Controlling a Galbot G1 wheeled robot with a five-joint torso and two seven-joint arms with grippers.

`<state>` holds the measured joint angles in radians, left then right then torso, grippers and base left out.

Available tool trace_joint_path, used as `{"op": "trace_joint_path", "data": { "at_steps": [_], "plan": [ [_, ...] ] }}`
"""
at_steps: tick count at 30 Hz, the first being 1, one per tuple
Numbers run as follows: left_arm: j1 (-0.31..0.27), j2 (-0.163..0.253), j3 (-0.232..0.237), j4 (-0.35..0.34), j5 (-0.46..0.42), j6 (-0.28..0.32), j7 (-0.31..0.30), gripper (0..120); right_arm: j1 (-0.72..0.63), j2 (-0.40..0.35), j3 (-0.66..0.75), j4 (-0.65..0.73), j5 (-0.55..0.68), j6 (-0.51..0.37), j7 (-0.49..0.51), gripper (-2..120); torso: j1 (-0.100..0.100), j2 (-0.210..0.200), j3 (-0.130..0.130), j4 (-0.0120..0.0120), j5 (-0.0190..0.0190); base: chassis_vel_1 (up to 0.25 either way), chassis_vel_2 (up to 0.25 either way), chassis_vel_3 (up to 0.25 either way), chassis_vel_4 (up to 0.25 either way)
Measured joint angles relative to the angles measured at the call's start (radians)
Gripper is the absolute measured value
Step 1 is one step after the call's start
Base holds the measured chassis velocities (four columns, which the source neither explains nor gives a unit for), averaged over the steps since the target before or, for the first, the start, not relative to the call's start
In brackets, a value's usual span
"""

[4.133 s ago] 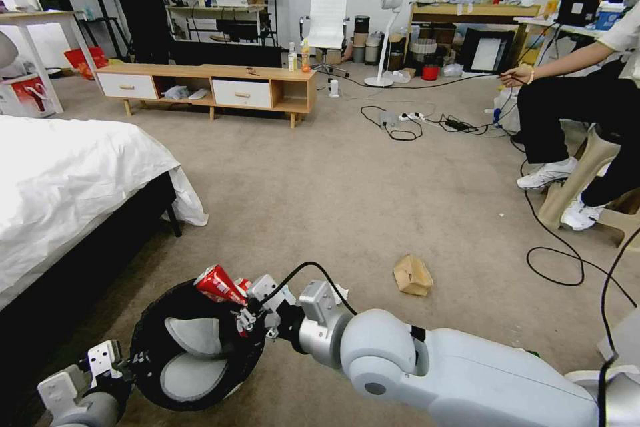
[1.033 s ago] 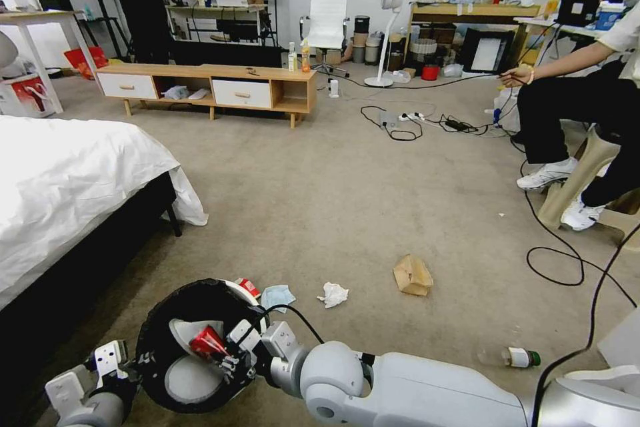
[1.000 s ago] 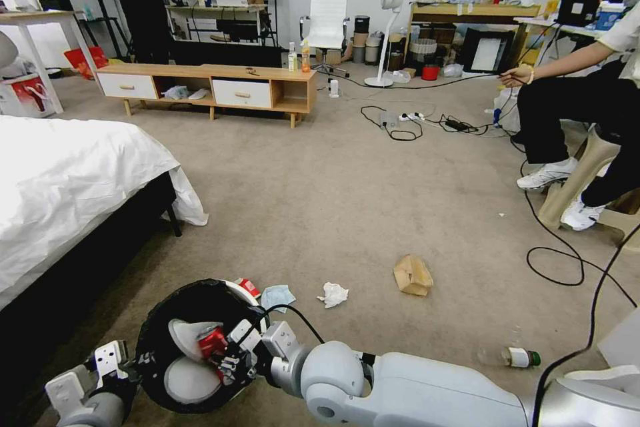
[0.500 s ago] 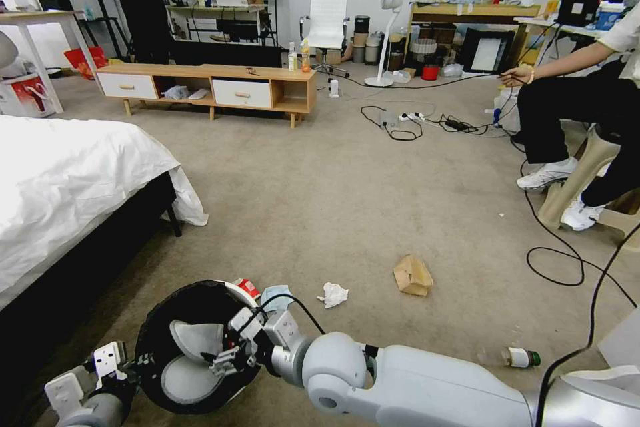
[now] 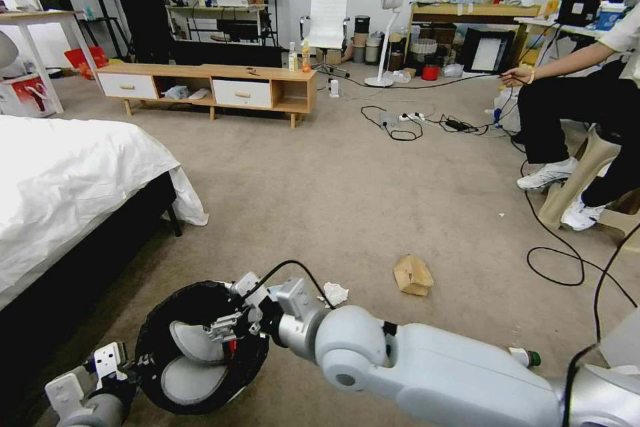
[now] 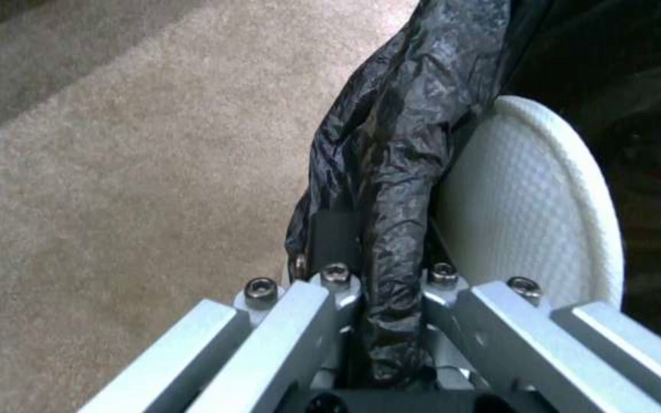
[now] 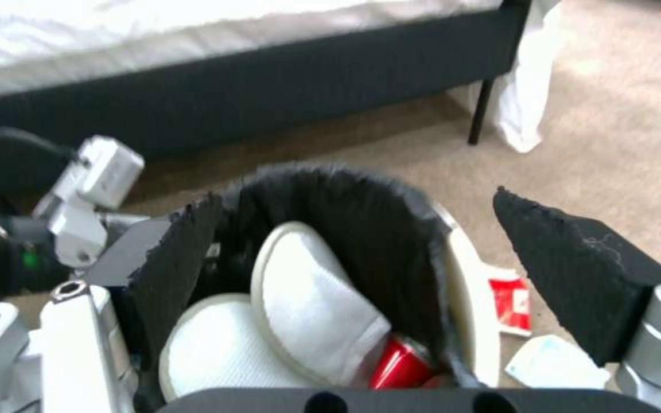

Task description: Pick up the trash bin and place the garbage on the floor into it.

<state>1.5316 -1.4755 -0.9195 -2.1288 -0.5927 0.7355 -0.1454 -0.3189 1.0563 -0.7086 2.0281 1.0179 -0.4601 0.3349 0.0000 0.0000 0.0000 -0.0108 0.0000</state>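
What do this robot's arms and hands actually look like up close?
The right arm is a chunky, rounded shell of pale grey-white with a darker grey round joint cap, and a thin black cable loops over its wrist. The right hand has bare silver metal links and two flat fingers faced with black foam pads. The left hand is angular silver metal with visible bolt heads.

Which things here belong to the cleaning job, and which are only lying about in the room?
Belonging to the job:
trash bin, held at its rim by the left gripper
red can inside it
right gripper, open above the bin
paper bag, tissue, bottle, wrapper, mask on the floor

Only lying about:
bed
cables
wooden shelf unit
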Motion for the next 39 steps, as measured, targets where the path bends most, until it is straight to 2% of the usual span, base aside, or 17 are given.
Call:
{"op": "trace_joint_path", "data": {
  "at_steps": [2, 6, 7, 8, 11, 13, 14, 17, 19, 21, 22, 23, 25, 27, 28, 30, 39],
  "plan": [
    [0.002, 0.000, -0.002, 0.000, 0.001, 0.000, 0.000, 2, -0.034, -0.054, 0.057, 0.058, 0.002, 0.000, -0.003, 93, 0.000, 0.000, 0.000, -0.0001, 0.0000, 0.000, 0.000, 0.000, 0.000],
    [0.004, 0.000, -0.003, -0.004, 0.001, 0.000, 0.000, 2, -0.076, -0.099, 0.139, 0.100, 0.000, 0.009, -0.015, 93, 0.000, 0.000, 0.000, -0.0001, 0.0002, 0.000, 0.000, 0.000, 0.000],
    [0.004, 0.000, -0.004, -0.005, 0.001, 0.000, 0.000, 2, -0.099, -0.120, 0.190, 0.120, -0.001, 0.018, -0.019, 93, 0.000, 0.000, 0.000, -0.0002, 0.0001, 0.000, 0.000, 0.000, 0.000],
    [0.007, 0.001, -0.004, -0.009, 0.000, 0.000, 0.001, 2, -0.190, -0.188, 0.373, 0.176, -0.012, 0.049, -0.048, 96, 0.000, 0.000, 0.000, -0.0001, 0.0002, 0.000, 0.000, 0.000, 0.000],
    [0.010, 0.000, -0.004, -0.011, 0.000, 0.000, 0.001, 2, -0.246, -0.215, 0.466, 0.203, -0.016, 0.063, -0.060, 98, 0.000, 0.000, 0.000, -0.0001, 0.0002, 0.000, 0.000, 0.000, 0.000],
    [0.014, 0.001, -0.004, -0.017, 0.001, 0.000, 0.001, 2, -0.329, -0.253, 0.597, 0.236, -0.025, 0.090, -0.070, 98, 0.000, 0.000, 0.000, 0.0003, 0.0002, 0.000, 0.000, 0.000, 0.000],
    [0.017, 0.002, -0.005, -0.020, 0.001, 0.000, 0.002, 2, -0.416, -0.287, 0.699, 0.254, -0.040, 0.122, -0.083, 98, 0.000, 0.000, 0.000, 0.0001, 0.0000, 0.000, 0.000, 0.000, 0.000],
    [0.019, 0.002, -0.005, -0.023, 0.001, 0.000, 0.002, 2, -0.489, -0.313, 0.767, 0.264, -0.060, 0.145, -0.096, 98, 0.000, 0.000, 0.000, 0.0000, 0.0004, 0.000, 0.000, 0.000, 0.000],
    [0.023, 0.001, -0.003, -0.027, 0.002, 0.000, 0.004, 2, -0.643, -0.366, 0.908, 0.285, -0.143, 0.222, -0.103, 98, 0.000, 0.000, 0.000, -0.0009, -0.0001, 0.000, 0.000, 0.000, 0.000],
    [0.025, -0.001, -0.002, -0.031, 0.004, 0.000, 0.006, 2, -0.679, -0.369, 0.941, 0.288, -0.176, 0.245, -0.095, 98, 0.000, 0.000, 0.000, -0.0006, 0.0001, 0.000, 0.000, 0.000, 0.000],
    [0.028, -0.003, -0.002, -0.038, 0.007, 0.000, 0.009, 2, -0.726, -0.365, 0.998, 0.292, -0.220, 0.275, -0.087, 99, 0.000, 0.000, 0.000, 0.0003, 0.0003, 0.000, 0.000, 0.000, 0.000],
    [0.028, -0.003, -0.002, -0.038, 0.007, 0.000, 0.009, 2, -0.726, -0.365, 0.998, 0.292, -0.220, 0.275, -0.087, 99, 0.000, 0.000, 0.000, 0.0003, 0.0003, 0.000, 0.000, 0.000, 0.000],
    [0.034, -0.004, -0.003, -0.048, 0.008, 0.000, 0.012, 2, -0.824, -0.335, 1.111, 0.312, -0.261, 0.300, -0.078, 100, 0.000, 0.000, 0.000, 0.0001, 0.0002, 0.000, 0.000, 0.000, 0.000],
    [0.037, -0.004, -0.004, -0.050, 0.008, 0.000, 0.012, 2, -0.845, -0.328, 1.138, 0.317, -0.268, 0.305, -0.078, 100, 0.000, 0.000, 0.000, 0.0000, 0.0004, 0.000, 0.000, 0.000, 0.000],
    [0.043, -0.004, -0.008, -0.053, 0.008, 0.000, 0.013, 2, -0.915, -0.307, 1.213, 0.328, -0.303, 0.327, -0.078, 100, 0.000, 0.000, 0.000, -0.0002, -0.0002, 0.000, 0.000, 0.000, 0.000],
    [0.048, -0.003, -0.010, -0.057, 0.010, 0.000, 0.013, 2, -0.968, -0.290, 1.265, 0.332, -0.334, 0.347, -0.083, 100, 0.000, 0.000, 0.000, -0.0002, 0.0001, 0.000, 0.000, 0.000, 0.000],
    [0.079, -0.012, -0.018, -0.065, 0.028, 0.000, 0.020, 2, -1.102, -0.180, 1.440, 0.341, -0.469, 0.422, -0.099, 100, 0.000, 0.000, 0.000, 0.0001, 0.0000, 0.000, 0.000, 0.000, 0.000]
  ]
}}
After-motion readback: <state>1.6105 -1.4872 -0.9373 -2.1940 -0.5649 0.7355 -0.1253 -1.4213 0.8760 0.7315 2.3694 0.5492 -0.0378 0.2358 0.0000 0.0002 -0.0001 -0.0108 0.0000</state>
